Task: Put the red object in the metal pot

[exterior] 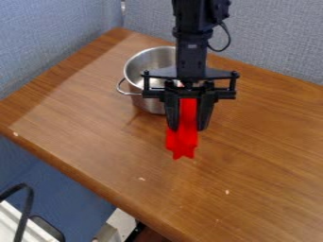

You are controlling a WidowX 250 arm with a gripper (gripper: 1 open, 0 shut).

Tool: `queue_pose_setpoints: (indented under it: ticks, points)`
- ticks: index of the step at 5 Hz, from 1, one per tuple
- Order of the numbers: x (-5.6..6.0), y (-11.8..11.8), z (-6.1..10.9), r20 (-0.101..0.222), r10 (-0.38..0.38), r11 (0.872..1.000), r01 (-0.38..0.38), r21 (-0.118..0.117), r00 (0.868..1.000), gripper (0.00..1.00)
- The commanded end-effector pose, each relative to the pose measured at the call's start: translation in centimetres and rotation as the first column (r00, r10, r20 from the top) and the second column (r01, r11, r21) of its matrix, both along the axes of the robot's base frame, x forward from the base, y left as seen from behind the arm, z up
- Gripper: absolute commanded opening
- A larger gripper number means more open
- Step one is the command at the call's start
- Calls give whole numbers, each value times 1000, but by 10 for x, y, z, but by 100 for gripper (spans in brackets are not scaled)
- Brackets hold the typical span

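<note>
Gripper (188, 115) clamped on red thing, pot still to fill

Its fingers pinch the red thing (183, 137), upright over the table (94, 142). Grasping looks done; carrying it to the metal pot (142, 64), just behind, and releasing it inside remain.

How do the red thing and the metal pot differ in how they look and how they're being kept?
The red thing is bright, plain red, while the pot is shiny silver metal. The red thing is long and narrow; the pot is round and wider than the red thing. The red thing is gripped in the robot's jaws, in front of the pot, whereas the pot stands on the wooden table by itself. Both are partly hidden by the robot.
</note>
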State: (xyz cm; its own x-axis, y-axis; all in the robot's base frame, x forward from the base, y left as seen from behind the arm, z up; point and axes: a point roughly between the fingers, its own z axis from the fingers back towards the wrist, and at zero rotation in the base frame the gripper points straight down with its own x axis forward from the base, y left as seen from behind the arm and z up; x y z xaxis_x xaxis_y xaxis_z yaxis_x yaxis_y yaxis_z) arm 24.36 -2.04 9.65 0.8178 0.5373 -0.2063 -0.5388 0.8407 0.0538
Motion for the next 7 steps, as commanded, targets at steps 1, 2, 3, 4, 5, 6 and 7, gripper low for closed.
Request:
queue_pose_setpoints:
  ticks: [1, 2, 3, 4, 5, 6, 7]
  points:
    - [10, 1, 20, 70, 15, 1000, -14, -18, 997, 0]
    - [13, 0, 23, 74, 13, 1000, -11, -25, 997, 0]
    - [18, 0, 25, 76, 9, 999, -7, -31, 997, 0]
    - [27, -3, 40, 101, -2, 999, 6, -36, 995, 0]
    - [37, 2, 47, 118, -43, 998, 48, -40, 992, 0]
    - [42, 5, 38, 132, -71, 996, 77, -44, 989, 0]
    - [47, 1, 21, 112, -95, 993, 103, -61, 989, 0]
